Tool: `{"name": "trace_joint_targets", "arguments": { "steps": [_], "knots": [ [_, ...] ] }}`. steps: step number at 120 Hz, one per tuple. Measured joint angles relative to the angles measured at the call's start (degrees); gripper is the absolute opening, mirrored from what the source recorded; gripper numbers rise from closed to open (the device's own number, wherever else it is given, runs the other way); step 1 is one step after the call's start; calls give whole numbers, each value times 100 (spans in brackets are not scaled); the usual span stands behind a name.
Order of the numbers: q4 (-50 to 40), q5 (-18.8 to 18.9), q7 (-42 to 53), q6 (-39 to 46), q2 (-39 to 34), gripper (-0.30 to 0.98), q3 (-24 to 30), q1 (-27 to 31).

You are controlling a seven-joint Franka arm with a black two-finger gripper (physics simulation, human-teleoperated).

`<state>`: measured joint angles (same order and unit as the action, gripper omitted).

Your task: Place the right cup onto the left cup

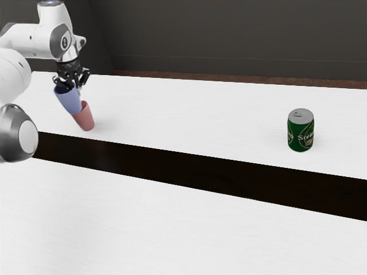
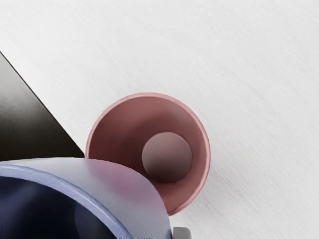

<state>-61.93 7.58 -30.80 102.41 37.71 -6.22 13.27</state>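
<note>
Exterior view: the gripper [image 1: 73,83] is closed on the blue cup [image 1: 69,100], which hangs just below it. Near that, the pink cup [image 1: 85,118] stands mouth-up on the table [image 1: 189,120], partly hidden behind the blue one; a green can [image 1: 300,131] stands well apart.

So in the exterior view there's a periwinkle-blue cup [image 1: 69,100] at ten o'clock and a dusty-red cup [image 1: 85,118] at nine, plus a green can [image 1: 300,132] with pale lettering and a grey top at three. Tabletop [image 1: 189,229]'s white with faint streaks and a near-black stripe [image 1: 200,175], charcoal wall [image 1: 200,34] at twelve
</note>
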Motion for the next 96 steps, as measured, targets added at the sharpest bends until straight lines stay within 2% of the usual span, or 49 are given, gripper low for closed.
{"name": "trace_joint_targets", "arguments": {
  "steps": [33, 52, 96],
  "knots": [
    [1249, -1, 317, -289, 666, -9, 24, 74],
    [1643, -4, 472, -418, 973, -9, 11, 96],
    [1784, -152, 742, -468, 1223, -9, 1, 152]
  ]
}}
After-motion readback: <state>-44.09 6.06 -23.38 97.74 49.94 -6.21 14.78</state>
